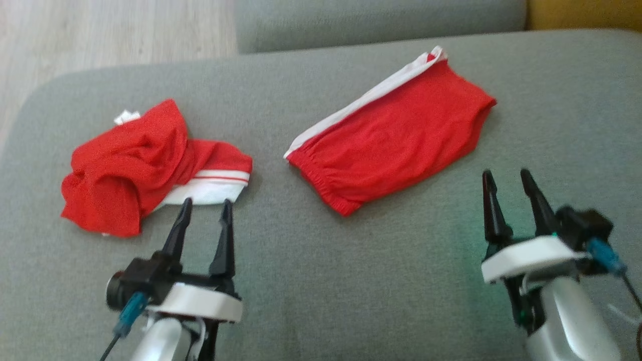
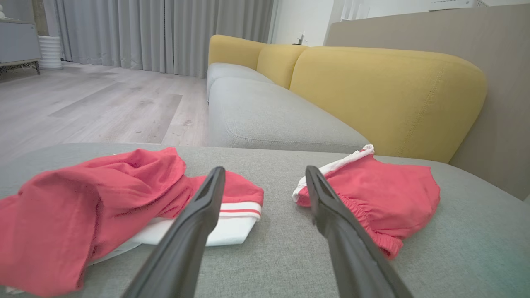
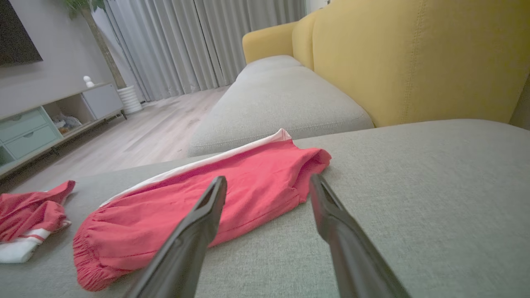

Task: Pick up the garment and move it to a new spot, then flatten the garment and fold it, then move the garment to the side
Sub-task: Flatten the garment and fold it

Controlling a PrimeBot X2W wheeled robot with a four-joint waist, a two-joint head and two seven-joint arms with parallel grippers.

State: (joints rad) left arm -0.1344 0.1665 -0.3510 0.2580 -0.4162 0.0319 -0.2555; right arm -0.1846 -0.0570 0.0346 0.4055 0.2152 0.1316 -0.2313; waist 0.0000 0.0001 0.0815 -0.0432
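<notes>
Resting on the sofa seat (image 1: 321,281): folded red shorts (image 1: 396,145) toward its far right edge, a crumpled red garment (image 1: 135,170) near its left edge. The left gripper (image 1: 206,202) and right gripper (image 1: 506,173) hover empty, jaws spread. Pickup looks pending: reach forward, pinch the folded shorts.

I count two red garments on the grey seat cushion (image 1: 321,281): a crumpled garment (image 1: 145,160) toward its left edge, a flat garment (image 1: 396,145) toward its far right corner; two grippers, the left gripper (image 1: 206,202) and the right gripper (image 1: 506,172), each with two dark fingers, four altogether; from the left wrist, three yellow back cushions (image 2: 385,91).
</notes>
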